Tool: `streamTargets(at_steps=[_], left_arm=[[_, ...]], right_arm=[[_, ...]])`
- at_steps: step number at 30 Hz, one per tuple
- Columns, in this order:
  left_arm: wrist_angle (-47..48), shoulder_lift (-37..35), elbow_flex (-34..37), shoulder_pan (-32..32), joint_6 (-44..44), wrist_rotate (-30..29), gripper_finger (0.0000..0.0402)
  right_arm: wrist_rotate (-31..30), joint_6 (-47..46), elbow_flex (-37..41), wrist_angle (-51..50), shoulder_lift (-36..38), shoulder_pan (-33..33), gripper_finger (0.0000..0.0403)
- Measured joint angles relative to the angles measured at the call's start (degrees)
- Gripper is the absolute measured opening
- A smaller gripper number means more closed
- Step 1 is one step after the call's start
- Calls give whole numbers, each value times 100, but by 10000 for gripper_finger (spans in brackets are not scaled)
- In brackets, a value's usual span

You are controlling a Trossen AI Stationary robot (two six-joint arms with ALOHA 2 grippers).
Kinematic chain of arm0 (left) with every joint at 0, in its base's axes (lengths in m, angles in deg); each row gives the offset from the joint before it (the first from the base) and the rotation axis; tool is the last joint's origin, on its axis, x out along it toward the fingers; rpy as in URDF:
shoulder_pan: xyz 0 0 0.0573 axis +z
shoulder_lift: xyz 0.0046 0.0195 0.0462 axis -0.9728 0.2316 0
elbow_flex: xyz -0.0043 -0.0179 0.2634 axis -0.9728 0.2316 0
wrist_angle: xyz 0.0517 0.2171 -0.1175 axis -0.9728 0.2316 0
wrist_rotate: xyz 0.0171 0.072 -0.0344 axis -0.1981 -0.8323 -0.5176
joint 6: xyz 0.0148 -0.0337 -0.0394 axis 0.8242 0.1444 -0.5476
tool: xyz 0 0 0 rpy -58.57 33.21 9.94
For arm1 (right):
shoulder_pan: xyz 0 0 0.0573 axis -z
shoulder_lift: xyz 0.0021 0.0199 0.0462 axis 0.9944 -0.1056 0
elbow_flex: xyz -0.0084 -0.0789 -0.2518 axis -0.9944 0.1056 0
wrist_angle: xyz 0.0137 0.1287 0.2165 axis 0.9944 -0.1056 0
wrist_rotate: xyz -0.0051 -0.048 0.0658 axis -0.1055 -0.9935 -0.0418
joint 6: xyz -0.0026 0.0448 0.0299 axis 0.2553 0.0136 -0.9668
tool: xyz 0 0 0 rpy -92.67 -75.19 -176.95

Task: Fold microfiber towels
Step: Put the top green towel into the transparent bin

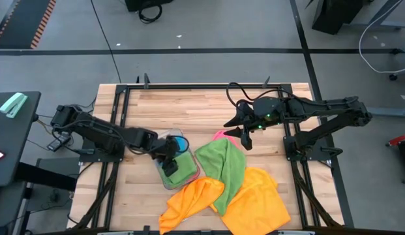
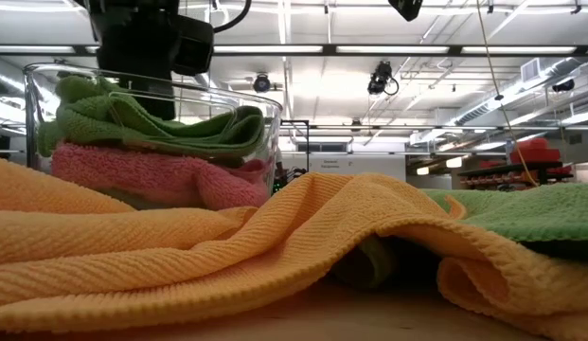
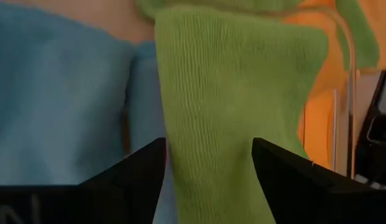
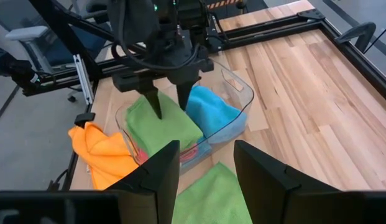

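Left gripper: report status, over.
Left gripper open over folded green towel in clear tray. Right gripper open, empty, above loose green towel. Nothing blocking.

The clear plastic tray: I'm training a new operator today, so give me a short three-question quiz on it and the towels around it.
1. True or false: the folded green microfiber towel lies on top of a pink towel inside the clear plastic tray.
2. Which gripper is over the tray? A) left gripper B) right gripper
3. Fill in: the loose towels on the wooden table outside the tray are orange and ____.

Key: 1 true; 2 A, with its fingers apart either side of the green towel; 3 green.
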Motion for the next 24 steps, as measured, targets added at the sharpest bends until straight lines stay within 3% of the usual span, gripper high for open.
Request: streamTargets(at_steps=[7, 14, 24], left_arm=[[-604, 201, -2, 160, 187, -171, 246], [-1277, 431, -8, 123, 69, 229, 232], [-1195, 485, 4, 113, 192, 375, 208]], right_arm=[[-2, -29, 0, 2, 0, 0, 161], [-2, -50, 0, 14, 4, 0, 161], [-3, -39, 2, -1, 4, 2, 161]])
